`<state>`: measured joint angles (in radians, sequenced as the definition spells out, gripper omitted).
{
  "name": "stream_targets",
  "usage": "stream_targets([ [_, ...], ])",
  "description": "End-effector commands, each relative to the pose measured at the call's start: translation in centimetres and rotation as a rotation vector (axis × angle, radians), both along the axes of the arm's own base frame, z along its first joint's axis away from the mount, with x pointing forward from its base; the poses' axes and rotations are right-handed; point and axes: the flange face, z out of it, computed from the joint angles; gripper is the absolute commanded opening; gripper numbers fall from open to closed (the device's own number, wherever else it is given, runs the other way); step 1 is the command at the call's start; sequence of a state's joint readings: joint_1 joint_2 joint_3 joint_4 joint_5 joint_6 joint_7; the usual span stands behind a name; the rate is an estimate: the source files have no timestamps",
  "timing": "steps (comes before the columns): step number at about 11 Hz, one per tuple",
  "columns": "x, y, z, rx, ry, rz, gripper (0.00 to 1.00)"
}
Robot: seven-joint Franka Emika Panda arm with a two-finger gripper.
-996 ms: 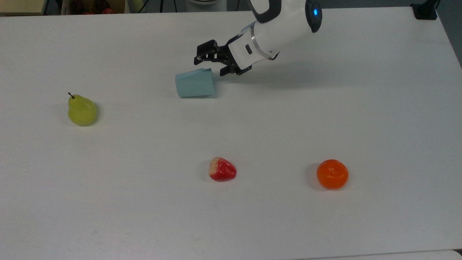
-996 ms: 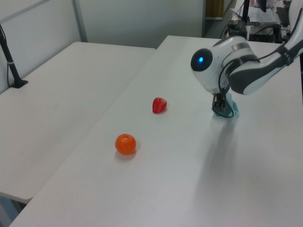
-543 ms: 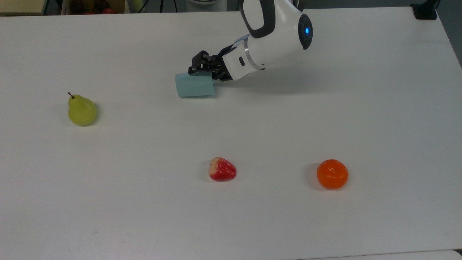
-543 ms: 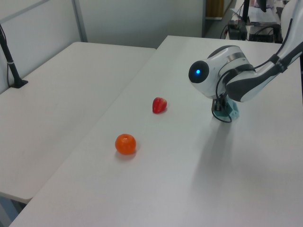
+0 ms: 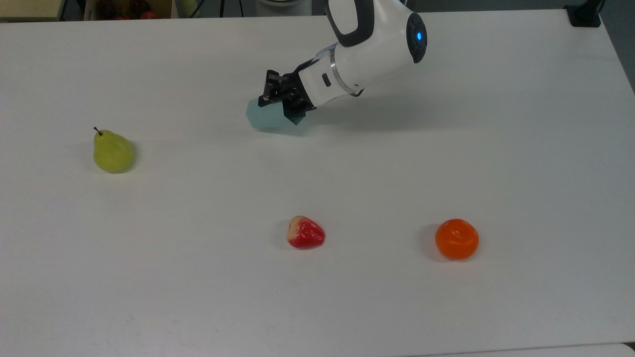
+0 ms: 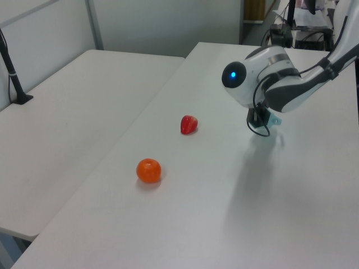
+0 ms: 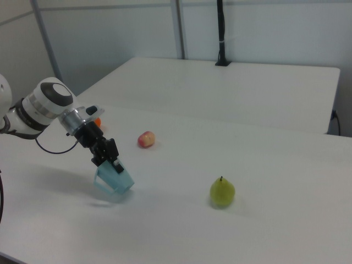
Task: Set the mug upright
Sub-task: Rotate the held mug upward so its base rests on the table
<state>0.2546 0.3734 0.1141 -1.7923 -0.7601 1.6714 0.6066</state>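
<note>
Across the wide white desk (image 5: 496, 148) the big white arm (image 5: 369, 47) reaches down toward the far middle, and its black end effector (image 5: 283, 96) is pinched shut on the rim end of the mug (image 5: 268, 116). A second ago the mug lay flat on its side with the fingers open just behind it; half a second ago they had come down onto its edge. Now, in the right view, the mug (image 7: 113, 180) hangs tilted from the end effector (image 7: 109, 158), its lower corner close to the desk (image 7: 247, 231) and a shadow beneath it, though whether that corner touches I cannot tell. From above, its outline has gone from a long tapered side to a shorter, more faceted shape, which fits it being tipped up. In the left view the arm hides most of the mug (image 6: 275, 119).

So the grasp looks made and the righting has begun but is not done: the mug is neither flat nor standing. It needs more rotation before its base can sit level.

Well away from all this lie the pear (image 5: 112, 151), the orange (image 5: 457, 239) and the strawberry (image 5: 305, 232), none of which has moved
</note>
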Motion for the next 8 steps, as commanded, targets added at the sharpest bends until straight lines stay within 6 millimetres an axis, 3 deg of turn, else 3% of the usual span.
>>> stream_targets([
  [1,-0.1,-0.6,2.1,0.052,-0.027,-0.034,0.01],
  [3,-0.5,0.2,2.6,0.127,-0.003,-0.044,0.01],
  [5,0.1,2.6,4.0,0.328,-0.03,-0.027,0.01],
  [8,1.7,2.9,5.3,0.575,-0.058,0.025,0.01],
])
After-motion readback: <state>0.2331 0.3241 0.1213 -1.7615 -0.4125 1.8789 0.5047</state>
